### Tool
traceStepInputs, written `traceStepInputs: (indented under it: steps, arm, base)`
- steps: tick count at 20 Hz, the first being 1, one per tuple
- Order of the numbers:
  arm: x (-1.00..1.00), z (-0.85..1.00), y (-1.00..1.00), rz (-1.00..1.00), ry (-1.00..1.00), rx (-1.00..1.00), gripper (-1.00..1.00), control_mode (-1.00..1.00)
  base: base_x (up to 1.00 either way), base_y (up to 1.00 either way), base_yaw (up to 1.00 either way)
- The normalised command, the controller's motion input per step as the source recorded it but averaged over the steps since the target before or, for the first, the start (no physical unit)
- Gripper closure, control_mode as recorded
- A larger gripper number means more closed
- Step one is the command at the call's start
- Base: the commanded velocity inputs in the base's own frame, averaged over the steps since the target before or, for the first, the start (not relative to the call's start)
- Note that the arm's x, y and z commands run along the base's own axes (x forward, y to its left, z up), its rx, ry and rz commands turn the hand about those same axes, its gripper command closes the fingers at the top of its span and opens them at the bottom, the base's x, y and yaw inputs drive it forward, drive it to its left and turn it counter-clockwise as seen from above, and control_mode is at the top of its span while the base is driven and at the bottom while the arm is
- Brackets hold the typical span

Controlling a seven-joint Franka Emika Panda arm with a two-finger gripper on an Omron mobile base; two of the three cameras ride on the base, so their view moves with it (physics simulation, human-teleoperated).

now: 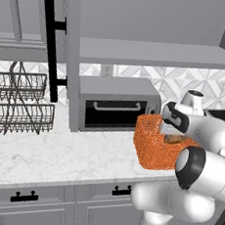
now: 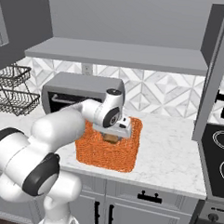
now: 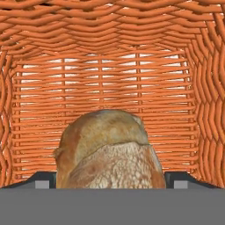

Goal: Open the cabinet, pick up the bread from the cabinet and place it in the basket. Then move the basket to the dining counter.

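Note:
The orange woven basket (image 1: 152,150) (image 2: 107,155) stands on the marble worktop in front of the toaster oven. My gripper (image 2: 113,135) (image 3: 112,181) reaches down into the basket, jaws closed on the bread. The golden-brown bread (image 3: 110,149) (image 2: 111,138) is held above the basket floor between my fingertips (image 3: 44,181), with no gap on either side. The grey cabinet (image 1: 155,52) (image 2: 117,53) above stands open, its door (image 1: 71,80) swung out with the black bar handle (image 1: 51,54). The dining counter is out of view.
A toaster oven (image 1: 117,105) (image 2: 82,86) sits right behind the basket. A dark two-tier wire rack (image 1: 19,102) (image 2: 12,92) stands to the left. A second open door (image 2: 215,82) hangs at the right, above a black stove (image 2: 219,147). The worktop's front edge (image 1: 53,179) runs close by.

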Motion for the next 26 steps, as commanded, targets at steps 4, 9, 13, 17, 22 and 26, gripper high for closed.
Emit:
traceStepInputs:
  steps: [4,9,13,17,22,26]
  arm:
    - [0.13,-0.33,0.00,0.00,-0.03,0.00,1.00,-1.00]
    - [0.18,-0.26,0.00,0.00,-0.01,0.00,1.00,-1.00]
    - [0.16,-0.07,0.00,0.00,0.00,0.00,-1.00,-1.00]
    - [0.00,0.00,0.00,0.00,0.00,0.00,-1.00,-1.00]
    - [0.00,0.02,-0.02,0.00,-0.01,0.00,-1.00,-1.00]
    - [0.00,0.20,0.00,0.00,-0.06,0.00,-1.00,-1.00]
  base:
    - [0.00,0.00,0.00]
    - [0.00,0.00,0.00]
    - [0.00,0.00,0.00]
    - [0.00,0.00,0.00]
    - [0.00,0.00,0.00]
    - [0.00,0.00,0.00]
